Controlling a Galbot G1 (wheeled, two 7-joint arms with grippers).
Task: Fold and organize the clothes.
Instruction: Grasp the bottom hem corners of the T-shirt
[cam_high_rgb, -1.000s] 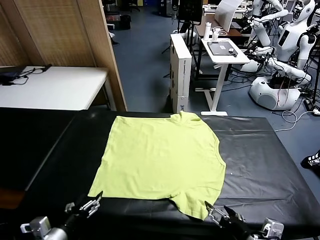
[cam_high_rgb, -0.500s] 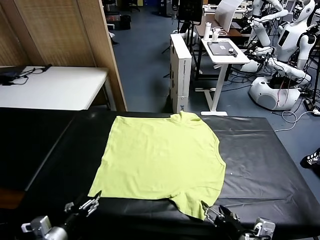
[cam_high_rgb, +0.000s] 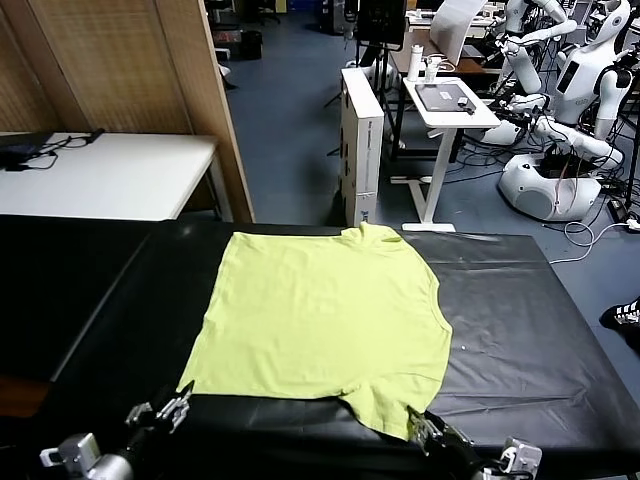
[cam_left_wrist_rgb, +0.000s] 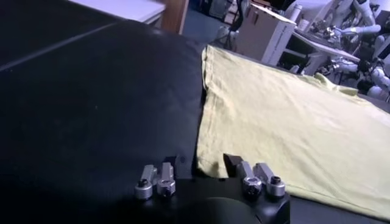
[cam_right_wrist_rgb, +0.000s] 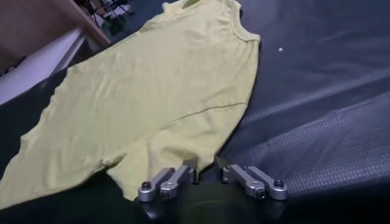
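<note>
Both grippers have advanced onto the T-shirt's (cam_high_rgb: 325, 320) near hem.
Right gripper (cam_right_wrist_rgb: 206, 170) pinches the sleeve; left gripper (cam_left_wrist_rgb: 200, 168), still mostly open, straddles the hem corner, hold unclear. Soft, light, drapey fabric: take it by the corners.

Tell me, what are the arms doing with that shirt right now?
Right gripper shut on the near sleeve. Left gripper at the shirt's near left corner, jaws still mostly open. Shirt flat on the black table. Nothing in the way.

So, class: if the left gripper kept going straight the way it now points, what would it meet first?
The left gripper points at the near corner of the T-shirt, so it would probably meet that corner's hem first, lying flat on the black table. Depth is hard to judge; the fingertips may already touch it.
</note>
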